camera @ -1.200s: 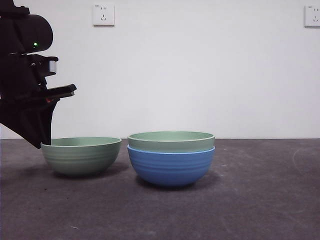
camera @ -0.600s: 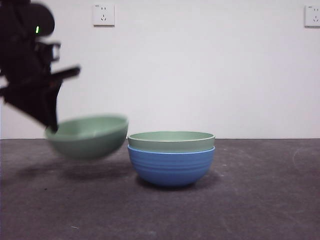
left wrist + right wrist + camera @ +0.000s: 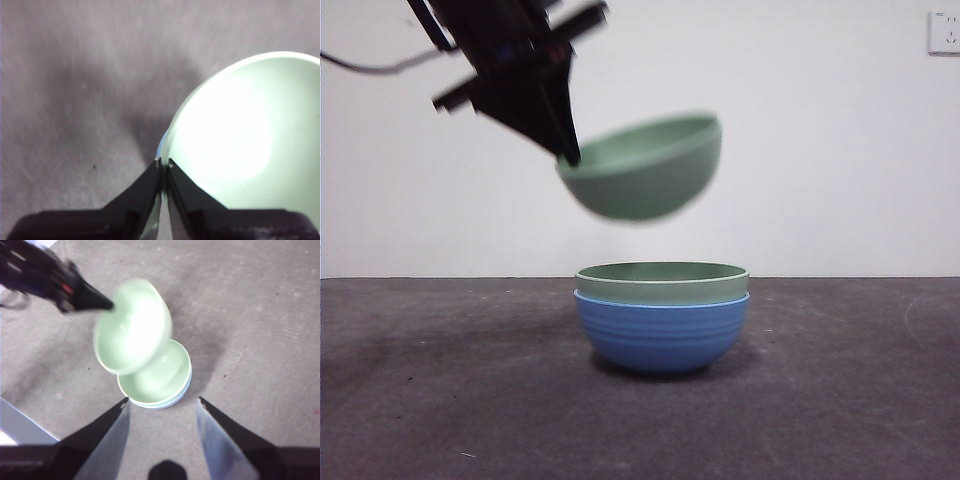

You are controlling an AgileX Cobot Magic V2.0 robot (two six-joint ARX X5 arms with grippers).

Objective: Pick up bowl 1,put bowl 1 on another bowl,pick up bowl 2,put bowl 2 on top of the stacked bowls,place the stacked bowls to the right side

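Left gripper (image 3: 567,152) was clamped on the rim of bowl 2 (image 3: 642,168), which had been lifted off the table (image 3: 840,400) since a second ago and was hung tilted above the stacked bowls (image 3: 662,315); right gripper (image 3: 162,405) was left waiting, partly open.

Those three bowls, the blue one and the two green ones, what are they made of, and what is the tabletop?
The blue bowl, the green bowl nested in it and the lifted green bowl held by the left gripper look like matte glazed ceramic or melamine: ridged sides, pale rims, soft sheen; which one is unclear. The table looks like dark grey felt or cloth, dull and slightly fuzzy.
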